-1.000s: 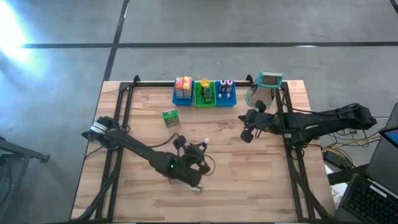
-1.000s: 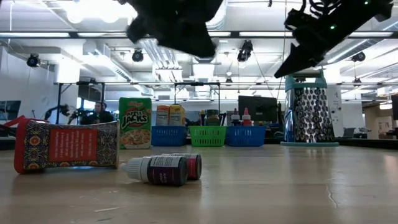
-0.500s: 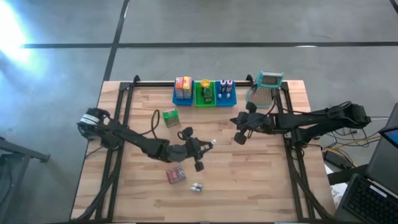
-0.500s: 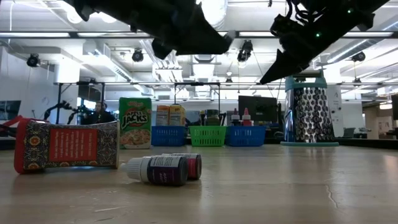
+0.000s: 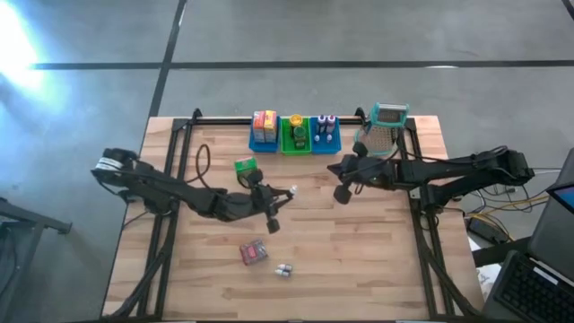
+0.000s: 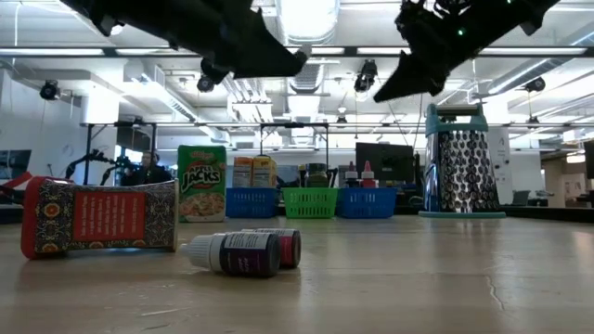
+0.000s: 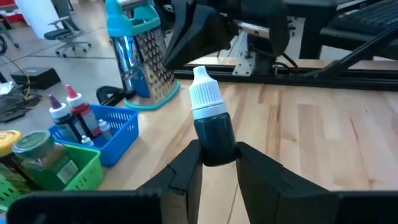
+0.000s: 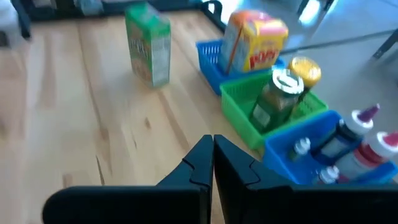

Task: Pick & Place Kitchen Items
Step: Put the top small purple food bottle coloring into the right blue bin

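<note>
Left gripper (image 7: 217,163): pinching dark dropper bottle (image 7: 210,119), base visible between fingers, above bench (image 5: 377,242) centre. Right gripper (image 8: 212,157): pressed together, empty, near bins (image 5: 294,136).

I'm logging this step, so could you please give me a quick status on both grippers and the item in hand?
Left gripper shut on dark dropper bottle, above mid-table. Right gripper shut, empty, near the bins. Nothing in the way.

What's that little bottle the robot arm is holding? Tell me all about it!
The little bottle is dark with a white pointed cap, and it looks like plastic. The left tool is shut on its lower body, holding it with the cap pointing away from the arm. It is lifted off the wooden table, near the middle, and only the tool's fingers touch it.
</note>
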### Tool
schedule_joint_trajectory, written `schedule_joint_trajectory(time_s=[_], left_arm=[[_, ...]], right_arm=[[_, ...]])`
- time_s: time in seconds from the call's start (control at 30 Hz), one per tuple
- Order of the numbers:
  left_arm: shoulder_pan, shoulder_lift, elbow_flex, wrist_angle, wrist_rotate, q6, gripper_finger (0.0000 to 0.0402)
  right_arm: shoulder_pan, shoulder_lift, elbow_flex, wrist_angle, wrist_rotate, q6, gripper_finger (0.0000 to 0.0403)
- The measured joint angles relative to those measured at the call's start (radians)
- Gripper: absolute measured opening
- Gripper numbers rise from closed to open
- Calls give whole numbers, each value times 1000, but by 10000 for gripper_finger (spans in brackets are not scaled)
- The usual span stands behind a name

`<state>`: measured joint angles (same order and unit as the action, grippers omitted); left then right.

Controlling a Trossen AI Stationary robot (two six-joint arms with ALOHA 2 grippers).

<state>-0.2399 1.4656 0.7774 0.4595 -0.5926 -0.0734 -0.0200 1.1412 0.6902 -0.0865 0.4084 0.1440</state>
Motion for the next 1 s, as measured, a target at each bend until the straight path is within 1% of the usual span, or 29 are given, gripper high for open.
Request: schedule_joint_trajectory(time_s=[0.13, 0.17, 0.23, 0.33, 0.4, 0.63, 0.77, 0.93, 1.0], left_arm=[[11, -52, -17, 3, 0, 68, 94], [14, -62, -20, 3, 0, 87, 94], [18, -77, -30, 0, 1, 120, 94], [22, -92, -43, 2, 2, 156, 94], [23, -94, -51, 1, 11, 159, 94], [23, -94, -60, 3, 121, 182, 94], [24, -94, -60, 3, 129, 204, 94], [33, -94, -60, 11, 123, 239, 94], [42, -94, -60, 13, 104, 241, 94]], right_arm=[[0, 2, 2, 111, -4, 16, 9], [0, 6, 2, 133, -23, 6, 9], [-1, 9, 2, 161, -95, 1, 10], [0, 8, 2, 228, -178, 2, 24], [0, 8, 2, 266, -218, 2, 41], [0, 43, 35, 310, -308, -3, 113], [1, 95, 83, 313, -399, 11, 153], [1, 157, 149, 309, -528, 8, 193], [2, 174, 175, 310, -549, 5, 205]])
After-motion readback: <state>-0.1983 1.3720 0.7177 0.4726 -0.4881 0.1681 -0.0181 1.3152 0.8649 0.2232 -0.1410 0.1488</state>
